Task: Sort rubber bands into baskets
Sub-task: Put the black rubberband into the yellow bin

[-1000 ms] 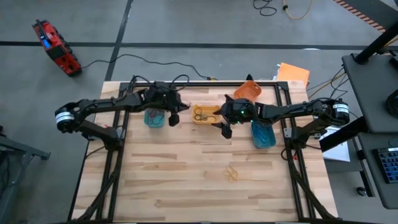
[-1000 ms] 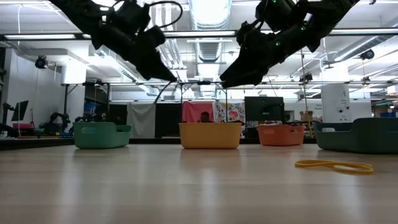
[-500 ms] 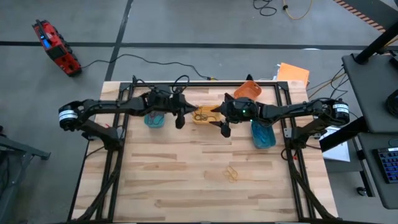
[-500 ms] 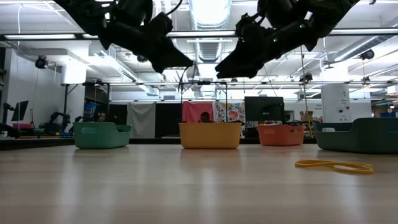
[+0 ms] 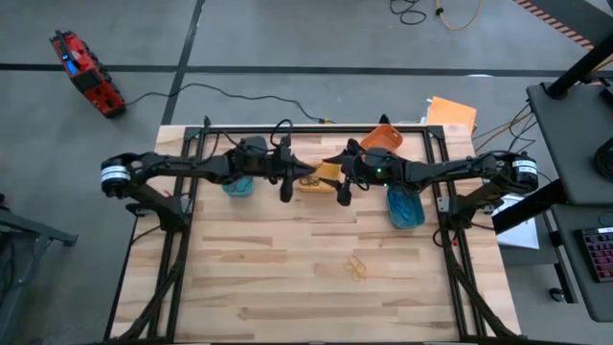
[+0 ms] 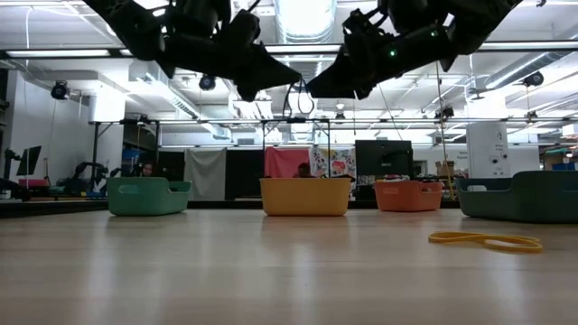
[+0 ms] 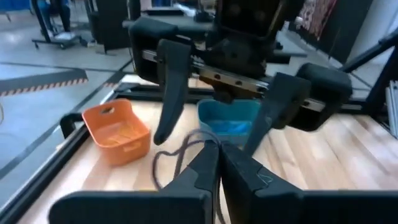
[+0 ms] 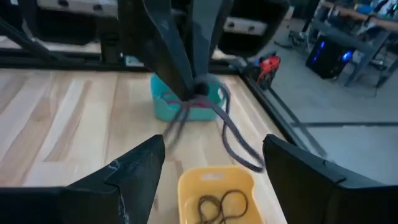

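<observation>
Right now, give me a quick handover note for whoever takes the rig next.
Left gripper: shut on a dark rubber band, held above the yellow basket.
Right gripper: jaws open, empty, facing the left one over that basket.
Done: dark bands already lie in the yellow basket.
Left: drop this band; a yellow-orange band lies loose on the table.

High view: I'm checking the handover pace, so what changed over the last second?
The left gripper, shut on a dark rubber band, swung from the teal-green plastic basket toward the yellow plastic basket. The open right gripper edged closer to it. The baskets and the yellow-orange rubber bands on the wooden table stayed put.
</observation>
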